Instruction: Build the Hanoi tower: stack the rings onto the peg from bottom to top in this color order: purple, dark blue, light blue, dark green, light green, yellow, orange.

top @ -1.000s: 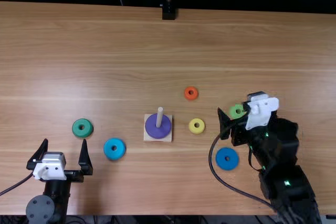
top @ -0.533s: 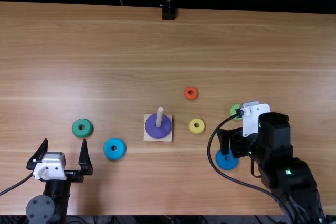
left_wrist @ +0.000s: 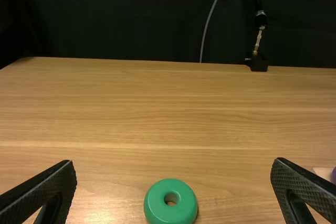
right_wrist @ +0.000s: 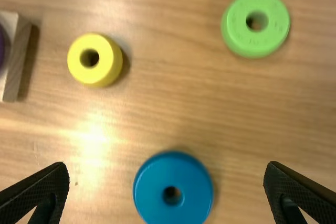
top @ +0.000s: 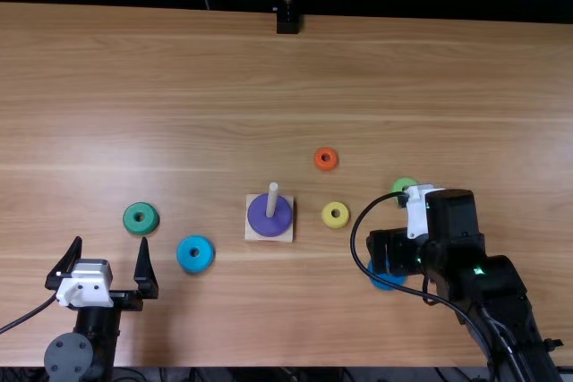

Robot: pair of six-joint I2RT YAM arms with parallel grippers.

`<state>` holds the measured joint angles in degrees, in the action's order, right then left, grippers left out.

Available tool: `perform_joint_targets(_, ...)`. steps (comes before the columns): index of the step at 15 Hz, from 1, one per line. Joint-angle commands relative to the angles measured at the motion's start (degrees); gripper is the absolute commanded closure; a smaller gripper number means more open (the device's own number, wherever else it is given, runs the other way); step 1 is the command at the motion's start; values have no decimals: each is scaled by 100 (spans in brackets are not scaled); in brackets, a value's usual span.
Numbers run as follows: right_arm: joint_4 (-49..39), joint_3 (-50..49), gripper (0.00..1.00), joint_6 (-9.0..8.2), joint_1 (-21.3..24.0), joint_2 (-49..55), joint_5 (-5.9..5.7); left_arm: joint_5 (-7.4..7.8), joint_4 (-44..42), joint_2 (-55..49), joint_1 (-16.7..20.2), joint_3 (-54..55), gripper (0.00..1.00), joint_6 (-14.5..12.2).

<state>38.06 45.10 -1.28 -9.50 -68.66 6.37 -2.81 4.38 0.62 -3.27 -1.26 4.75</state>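
Top view: left gripper (top: pixel 110 241) at lower left, pointing up-frame, fingers spread, nothing gripped. Right gripper (top: pixel 392 251) at lower right, aimed down above the round dark blue ring (right_wrist: pixel 173 169), fingers wide apart, ring not gripped. Versus 1.0 s ago: right gripper lower in frame, now covering much of that ring; left unchanged. Count: seven rings, one per colour; one upright pale peg (top: pixel 273 196), centre, bearing the purple ring (top: pixel 259 221); six rings off it.
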Motion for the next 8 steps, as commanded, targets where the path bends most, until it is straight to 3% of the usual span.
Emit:
perform_joint_targets(1, 113, 130, 0, -62, -35, 2, -25, -36, 100, -62, 46, 126, 0, -11)
perform_joint_targets(8, 81, -230, 0, -104, -35, 11, -25, -36, 100, -62, 46, 126, 0, -11)
